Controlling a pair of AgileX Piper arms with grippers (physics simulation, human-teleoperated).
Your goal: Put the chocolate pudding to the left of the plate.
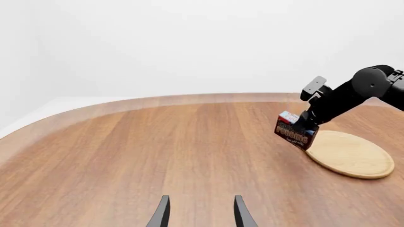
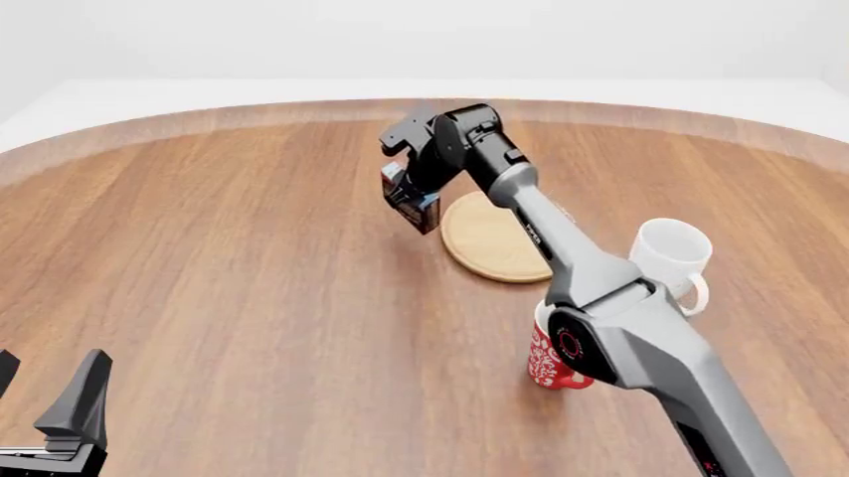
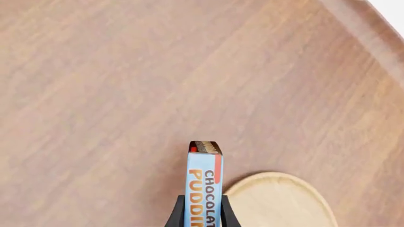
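Note:
The chocolate pudding (image 2: 414, 211) is a dark brown carton with a light blue band, and my right gripper (image 2: 422, 184) is shut on it. It hangs tilted, close over the table at the left rim of the plate (image 2: 498, 243), a flat tan wooden disc. In the right wrist view the pudding (image 3: 205, 187) sits edge-on between the fingers, with the plate (image 3: 277, 203) beside it. The left wrist view shows the pudding (image 1: 295, 132) against the left rim of the plate (image 1: 350, 153). My left gripper (image 2: 47, 393) stands open and empty at the near left, far from both.
A white mug (image 2: 670, 253) stands right of the plate. A red patterned mug (image 2: 547, 363) sits nearer, partly hidden behind my right arm. The round wooden table's far edge (image 2: 265, 114) curves behind the plate.

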